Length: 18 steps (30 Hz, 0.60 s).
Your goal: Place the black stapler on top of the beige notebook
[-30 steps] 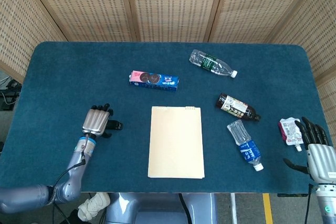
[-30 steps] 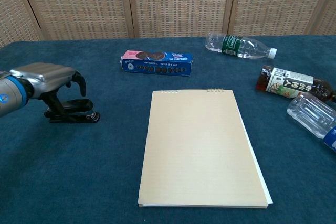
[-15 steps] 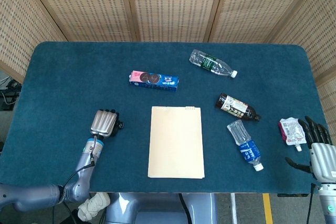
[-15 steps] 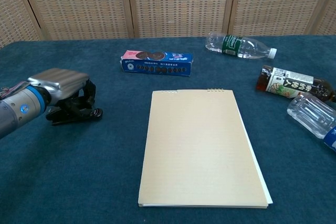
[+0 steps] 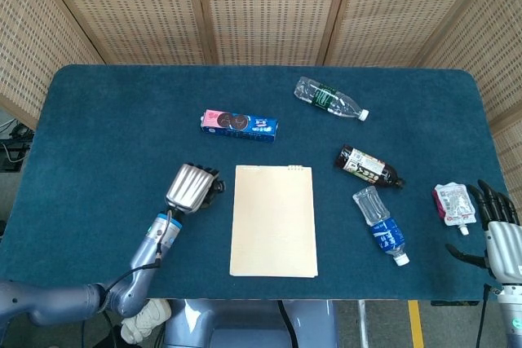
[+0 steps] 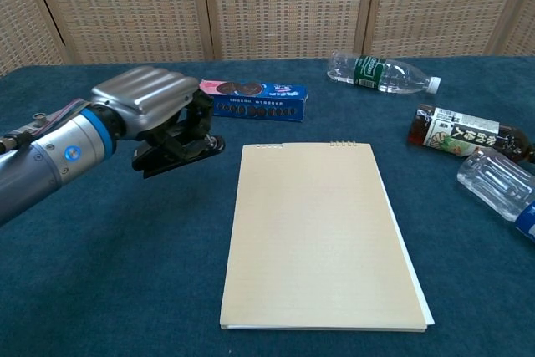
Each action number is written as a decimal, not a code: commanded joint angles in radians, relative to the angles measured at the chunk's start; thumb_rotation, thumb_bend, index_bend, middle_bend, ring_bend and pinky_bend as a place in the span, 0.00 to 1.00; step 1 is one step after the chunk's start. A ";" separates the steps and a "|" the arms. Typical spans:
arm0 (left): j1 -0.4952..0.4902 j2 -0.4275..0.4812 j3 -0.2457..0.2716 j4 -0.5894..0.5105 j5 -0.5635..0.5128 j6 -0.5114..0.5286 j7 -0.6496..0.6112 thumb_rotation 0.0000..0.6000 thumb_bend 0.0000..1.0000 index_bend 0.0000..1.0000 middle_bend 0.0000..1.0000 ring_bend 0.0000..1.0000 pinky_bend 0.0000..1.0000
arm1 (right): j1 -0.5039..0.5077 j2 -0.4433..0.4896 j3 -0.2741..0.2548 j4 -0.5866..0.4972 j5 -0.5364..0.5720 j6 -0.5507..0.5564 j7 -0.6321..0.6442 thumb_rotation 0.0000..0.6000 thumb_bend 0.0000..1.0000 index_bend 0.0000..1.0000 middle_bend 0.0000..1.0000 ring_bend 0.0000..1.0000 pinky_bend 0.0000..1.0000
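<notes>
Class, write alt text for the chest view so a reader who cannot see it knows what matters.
The robot's left hand holds the black stapler just left of the beige notebook, which lies flat on the blue table. A cookie box and three bottles lie behind and to the right.

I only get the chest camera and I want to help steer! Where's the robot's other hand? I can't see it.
Observer: The right hand is at the table's near right corner, fingers spread, holding nothing.
Operator: Is anything next to it?
Observer: Yes, a small white pouch with a red label lies just beside its fingertips.
Operator: What's on the end of the bottle cut off on my right?
Observer: That clear bottle has a blue label and a white cap, pointing toward the table's near edge.
</notes>
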 commanded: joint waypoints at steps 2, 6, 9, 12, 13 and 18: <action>-0.052 -0.045 -0.026 -0.015 0.008 -0.041 0.044 1.00 0.68 0.84 0.61 0.57 0.59 | -0.001 0.007 0.003 0.001 0.002 0.001 0.016 1.00 0.09 0.00 0.00 0.00 0.00; -0.107 -0.112 -0.045 0.000 0.015 -0.063 0.098 1.00 0.67 0.84 0.61 0.57 0.58 | -0.002 0.013 0.007 0.004 0.009 -0.003 0.042 1.00 0.09 0.00 0.00 0.00 0.00; -0.142 -0.165 -0.052 0.021 0.032 -0.071 0.132 1.00 0.66 0.84 0.61 0.57 0.58 | -0.002 0.019 0.010 0.008 0.012 -0.008 0.063 1.00 0.09 0.00 0.00 0.00 0.00; -0.168 -0.210 -0.058 0.041 0.030 -0.081 0.161 1.00 0.66 0.84 0.60 0.57 0.58 | -0.002 0.023 0.012 0.012 0.014 -0.008 0.080 1.00 0.09 0.00 0.00 0.00 0.00; -0.173 -0.220 -0.059 0.046 0.026 -0.083 0.170 1.00 0.66 0.84 0.61 0.57 0.58 | -0.002 0.024 0.013 0.013 0.014 -0.009 0.085 1.00 0.09 0.00 0.00 0.00 0.00; -0.197 -0.266 -0.049 0.074 0.017 -0.099 0.216 1.00 0.66 0.83 0.60 0.57 0.58 | -0.006 0.032 0.016 0.015 0.015 -0.005 0.112 1.00 0.09 0.00 0.00 0.00 0.00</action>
